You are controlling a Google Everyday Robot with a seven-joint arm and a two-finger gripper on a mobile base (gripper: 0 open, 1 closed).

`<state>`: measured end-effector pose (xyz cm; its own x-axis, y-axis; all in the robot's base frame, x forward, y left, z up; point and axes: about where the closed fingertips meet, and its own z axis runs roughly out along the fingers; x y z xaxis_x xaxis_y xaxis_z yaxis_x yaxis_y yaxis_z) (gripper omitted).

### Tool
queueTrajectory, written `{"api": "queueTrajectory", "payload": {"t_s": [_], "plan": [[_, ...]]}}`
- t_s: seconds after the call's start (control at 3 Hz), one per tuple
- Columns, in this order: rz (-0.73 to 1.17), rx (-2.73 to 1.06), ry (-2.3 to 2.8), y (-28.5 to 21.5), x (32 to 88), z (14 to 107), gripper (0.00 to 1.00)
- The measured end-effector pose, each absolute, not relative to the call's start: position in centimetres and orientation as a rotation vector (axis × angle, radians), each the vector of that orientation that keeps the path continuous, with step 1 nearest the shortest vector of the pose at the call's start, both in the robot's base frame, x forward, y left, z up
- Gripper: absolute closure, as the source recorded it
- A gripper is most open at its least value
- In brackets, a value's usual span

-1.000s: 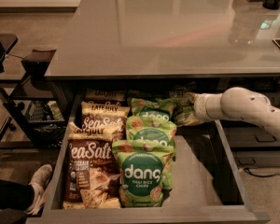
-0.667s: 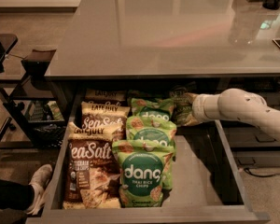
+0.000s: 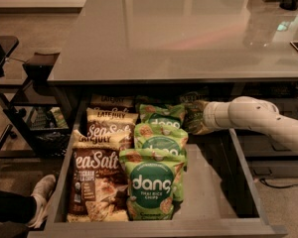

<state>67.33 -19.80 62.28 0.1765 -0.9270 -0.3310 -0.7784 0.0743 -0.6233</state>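
Observation:
An open drawer (image 3: 211, 187) under the grey counter holds two rows of snack bags. The left row is brown Sea Salt chip bags (image 3: 97, 180), the middle row green Dang rice chip bags (image 3: 156, 187). My white arm (image 3: 253, 115) reaches in from the right at the drawer's back. My gripper (image 3: 194, 118) is up against a dark green bag (image 3: 188, 110) at the back, right of the rearmost Dang bag (image 3: 161, 114). That bag and the shadow under the counter hide most of the gripper.
The grey counter top (image 3: 179, 33) overhangs the back of the drawer. The drawer's right third shows its bare bottom. A black chair and cart frame (image 3: 30, 108) stand to the left. A person's shoe (image 3: 39, 197) is at the lower left, beside the drawer.
My arm has edged slightly left, deeper toward the bags at the back. The dark green bag at my gripper has shifted slightly; the other bags in the drawer have not.

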Motion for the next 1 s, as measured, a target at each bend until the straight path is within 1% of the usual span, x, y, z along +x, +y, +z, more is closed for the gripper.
{"api": "queueTrajectory", "payload": {"t_s": [0.33, 0.67, 1.0], "plan": [[-0.259, -1.731, 1.626, -19.73, 67.4, 62.15, 0.49], [-0.255, -1.737, 1.627, -19.58, 67.51, 61.87, 0.71], [-0.255, -1.737, 1.627, -19.57, 67.51, 61.87, 0.95]]}}
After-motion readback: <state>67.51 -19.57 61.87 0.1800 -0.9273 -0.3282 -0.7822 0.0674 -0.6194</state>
